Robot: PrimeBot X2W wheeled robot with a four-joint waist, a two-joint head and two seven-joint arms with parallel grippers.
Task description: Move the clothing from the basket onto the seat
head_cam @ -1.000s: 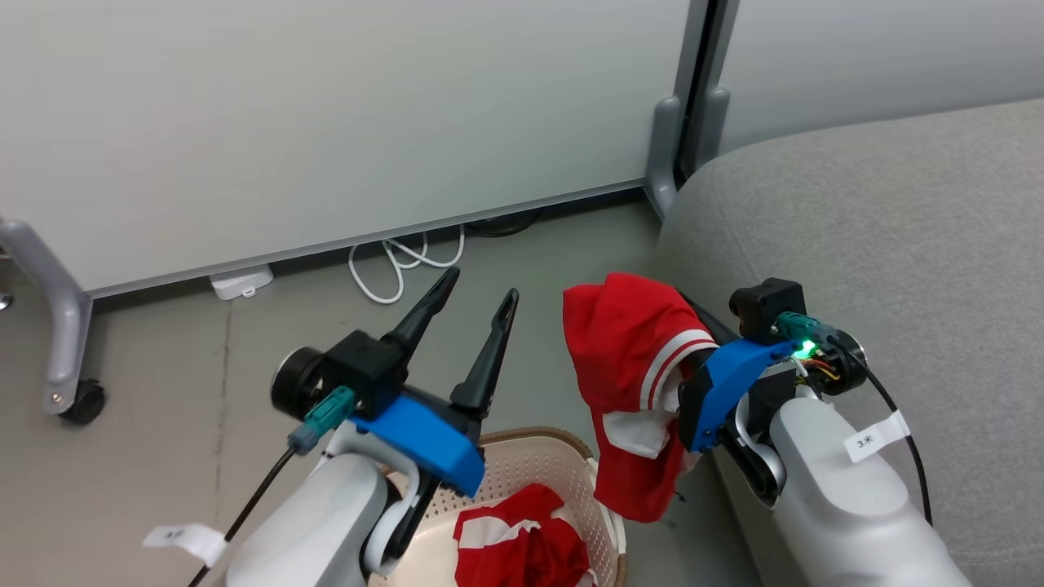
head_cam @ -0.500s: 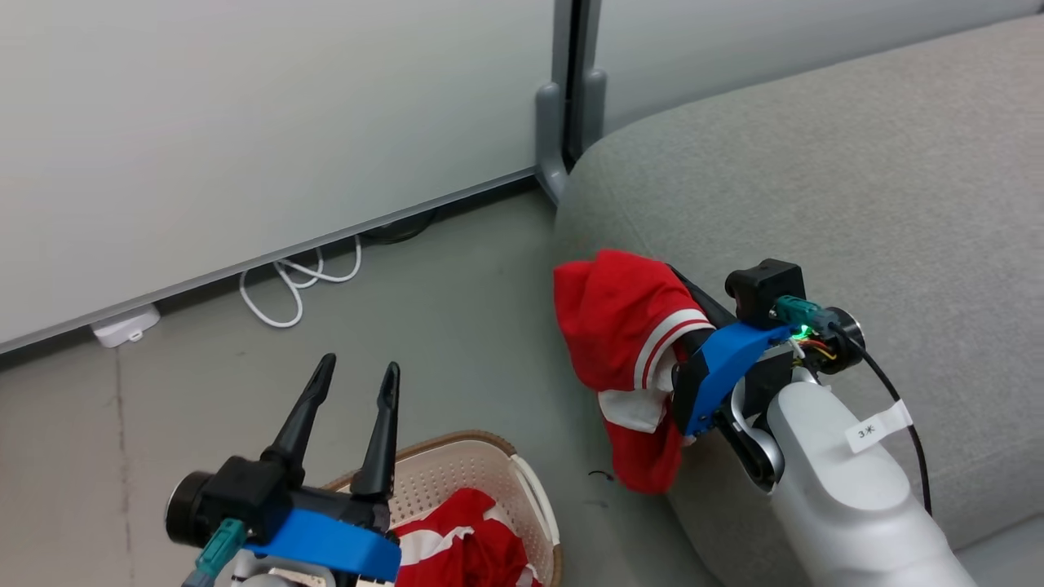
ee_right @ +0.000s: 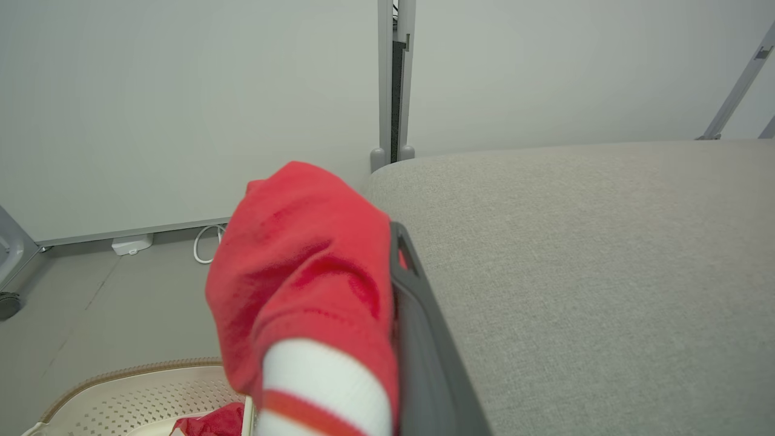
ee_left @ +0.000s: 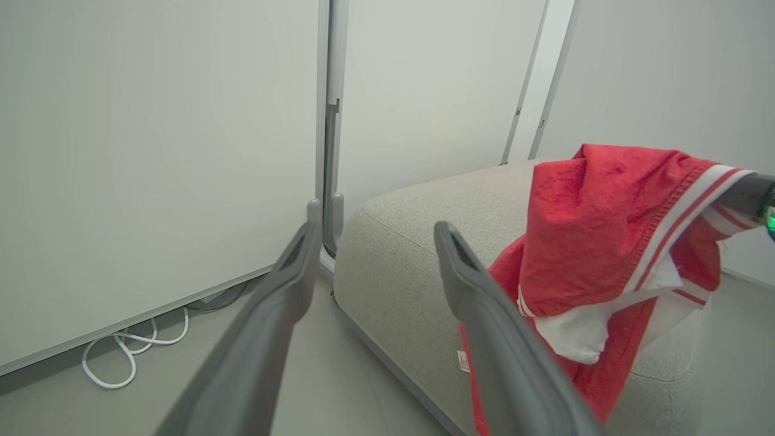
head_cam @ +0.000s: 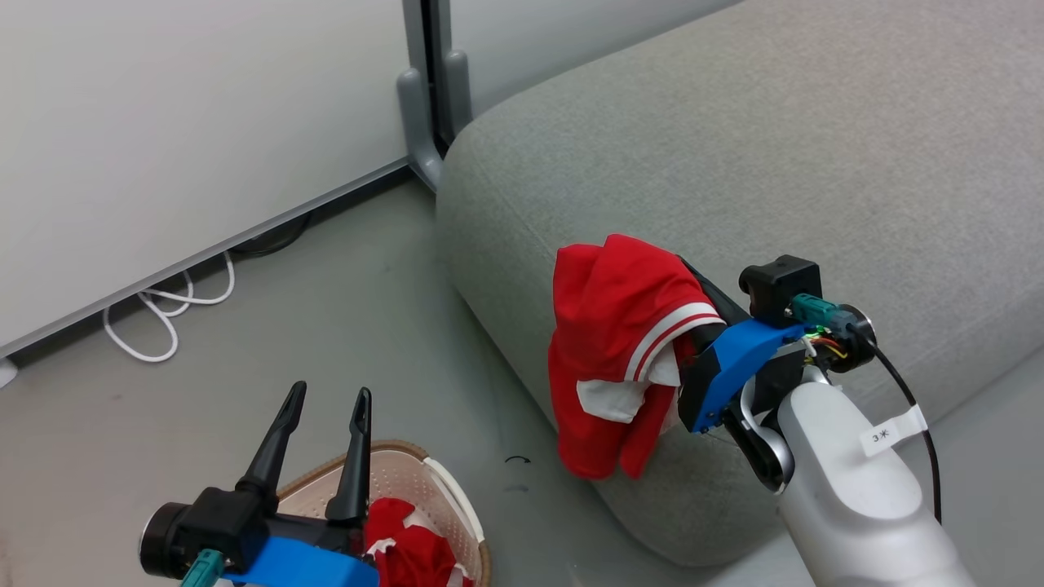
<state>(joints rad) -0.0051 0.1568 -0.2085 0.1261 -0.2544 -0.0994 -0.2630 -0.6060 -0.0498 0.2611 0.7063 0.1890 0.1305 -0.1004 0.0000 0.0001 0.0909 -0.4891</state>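
My right gripper [head_cam: 677, 273] is shut on a red garment [head_cam: 612, 326] with white stripes. The cloth drapes over its fingers and hangs down against the rounded front corner of the grey seat [head_cam: 734, 163]. In the right wrist view the garment [ee_right: 309, 266] covers the left finger of my right gripper [ee_right: 387, 242], beside the seat [ee_right: 575, 272]. A second red garment [head_cam: 408, 546] lies in the cream basket [head_cam: 391, 448] on the floor. My left gripper [head_cam: 330, 391] stands open and empty above the basket. The left wrist view has my left gripper [ee_left: 376, 229] facing the seat [ee_left: 412, 242] and the held garment [ee_left: 605, 230].
A white partition wall with a grey post [head_cam: 424, 139] stands behind the seat's left end. A white cable [head_cam: 163, 318] loops on the grey floor at its foot. A white adapter [ee_right: 130, 244] and a caster [ee_right: 7, 303] lie further left.
The head camera has swung right, bringing more of the seat into view. My right gripper and its garment now sit over the seat's corner instead of the floor. My left gripper has dropped lower in the picture.
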